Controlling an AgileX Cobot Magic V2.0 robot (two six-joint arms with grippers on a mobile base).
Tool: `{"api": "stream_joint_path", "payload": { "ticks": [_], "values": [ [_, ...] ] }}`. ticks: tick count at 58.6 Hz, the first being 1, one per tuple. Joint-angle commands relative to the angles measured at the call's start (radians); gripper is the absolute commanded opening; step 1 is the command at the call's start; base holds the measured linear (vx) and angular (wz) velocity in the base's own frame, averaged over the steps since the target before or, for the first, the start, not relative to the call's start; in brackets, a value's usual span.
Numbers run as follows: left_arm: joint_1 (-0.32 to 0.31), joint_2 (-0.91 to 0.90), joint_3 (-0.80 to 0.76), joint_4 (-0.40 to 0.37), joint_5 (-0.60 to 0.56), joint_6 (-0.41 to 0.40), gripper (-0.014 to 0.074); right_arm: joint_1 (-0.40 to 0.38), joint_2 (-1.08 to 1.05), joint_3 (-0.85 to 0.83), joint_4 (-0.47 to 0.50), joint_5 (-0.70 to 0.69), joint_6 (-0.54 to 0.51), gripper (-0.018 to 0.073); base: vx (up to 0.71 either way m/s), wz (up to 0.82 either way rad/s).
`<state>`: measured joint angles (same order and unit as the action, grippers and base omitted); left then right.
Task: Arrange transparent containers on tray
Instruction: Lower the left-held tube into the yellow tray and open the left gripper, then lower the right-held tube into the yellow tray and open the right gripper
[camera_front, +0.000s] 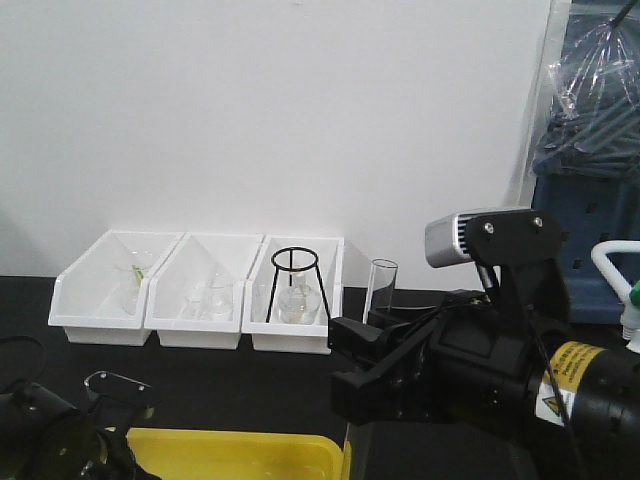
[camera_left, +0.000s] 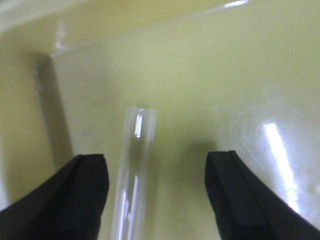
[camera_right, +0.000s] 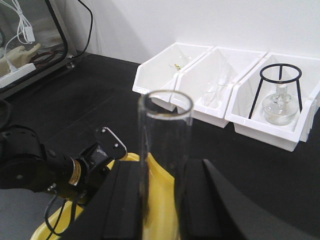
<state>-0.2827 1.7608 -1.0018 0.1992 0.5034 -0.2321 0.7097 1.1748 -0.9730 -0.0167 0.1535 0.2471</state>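
In the left wrist view, one clear test tube (camera_left: 134, 170) lies on the floor of the yellow tray (camera_left: 210, 90). My left gripper (camera_left: 156, 195) hangs open just above it, and the tube is nearer the left finger, touching neither. My right gripper (camera_right: 164, 200) is shut on a second test tube (camera_right: 165, 135), held upright with its open rim on top. The front view shows this tube (camera_front: 381, 288) rising from the right gripper (camera_front: 372, 325), to the right of the tray (camera_front: 240, 452) and above its right end.
Three white bins (camera_front: 200, 330) stand in a row along the back wall. The right one holds a black wire tripod (camera_front: 295, 282) over a glass flask, and the others hold more glassware. My left arm (camera_right: 50, 165) reaches over the tray's left end.
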Motion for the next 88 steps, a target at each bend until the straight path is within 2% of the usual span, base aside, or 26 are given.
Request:
{"api": "stream_joint_path", "payload": {
  "ticks": [1,13,19,31,45,54,88],
  "values": [
    [-0.005,-0.111,-0.029,0.013,-0.062,-0.011,0.0549,-0.002,-0.006,-0.034,0.026,-0.081,0.041,-0.0011,0.0,0.0],
    [-0.005,-0.288,-0.029,0.01,-0.098,-0.011,0.0537,-0.004,0.086,-0.043,0.052,-0.065,0.129,-0.0011,0.0,0.0],
    [-0.005,-0.377,-0.029,0.01,-0.105,-0.011,0.0537,-0.004,0.162,-0.093,0.069,0.012,0.168,-0.0011,0.0,0.0],
    [-0.005,-0.498,-0.028,0.009,-0.108,-0.011,0.0537,-0.004,0.34,-0.276,0.071,0.185,0.172,-0.0011,0.0,0.0],
    [-0.005,-0.531,-0.028,0.009,-0.105,-0.011,0.0537,-0.004,0.536,-0.469,0.125,0.344,0.17,-0.0011,0.0,0.0],
    [-0.005,-0.53,-0.028,0.008,-0.101,-0.011,0.0537,-0.004,0.623,-0.516,0.126,0.356,0.171,-0.0011,0.0,0.0],
    [-0.005,-0.53,-0.028,0.009,-0.105,-0.011,0.0537,-0.004,0.812,-0.516,0.147,0.383,0.167,-0.0006,0.0,0.0]
  ]
}}
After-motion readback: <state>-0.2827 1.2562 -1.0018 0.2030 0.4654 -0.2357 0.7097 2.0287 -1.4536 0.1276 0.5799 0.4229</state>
